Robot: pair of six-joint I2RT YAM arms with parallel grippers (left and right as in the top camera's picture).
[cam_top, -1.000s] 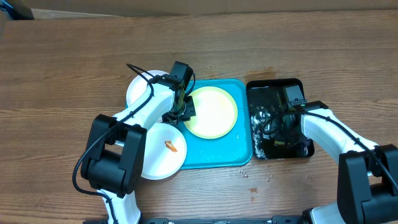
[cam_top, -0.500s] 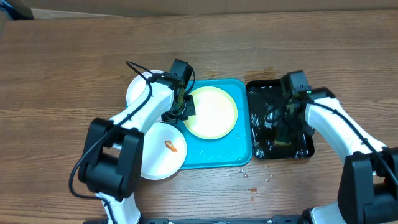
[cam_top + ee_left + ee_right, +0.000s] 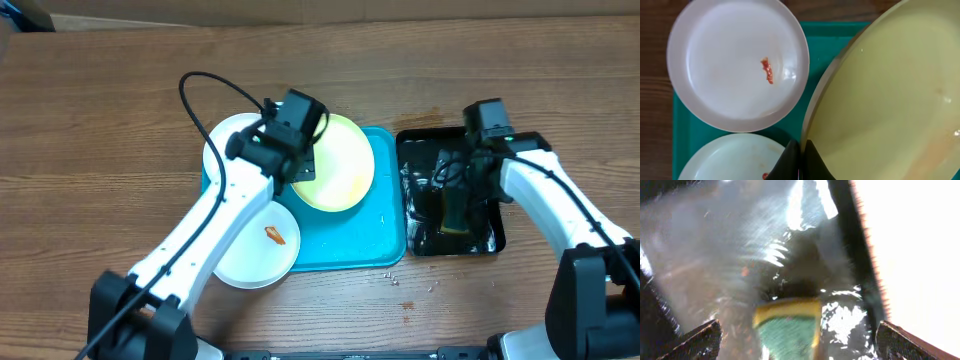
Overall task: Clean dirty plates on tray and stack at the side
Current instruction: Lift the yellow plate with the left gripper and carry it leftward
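Seen from above, the left gripper (image 3: pixel 299 163) has the green-rimmed plate (image 3: pixel 338 172) by its left edge, tipped up over the far part of the turquoise tray (image 3: pixel 350 250). Its wrist camera adds what the overhead hides: dark fingers (image 3: pixel 790 159) pressed onto the rim from both faces, pinching it. The far white plate (image 3: pixel 225 140) and near white plate (image 3: pixel 255 262) lie at the tray's left end. The near one carries an orange smear (image 3: pixel 272 235) and pokes past the near rim. Bare turquoise shows along the tray's right side, and bare wooden table (image 3: pixel 120 100) runs off to the left.

The black tray (image 3: pixel 420 145) sits just beside the turquoise one's right rim, wet and glinting. The right gripper (image 3: pixel 452 195) hangs over it. Only its own camera shows the fingers (image 3: pixel 700 340) spread wide, with a yellow-and-green sponge (image 3: pixel 789 325) between them, neither one touching it
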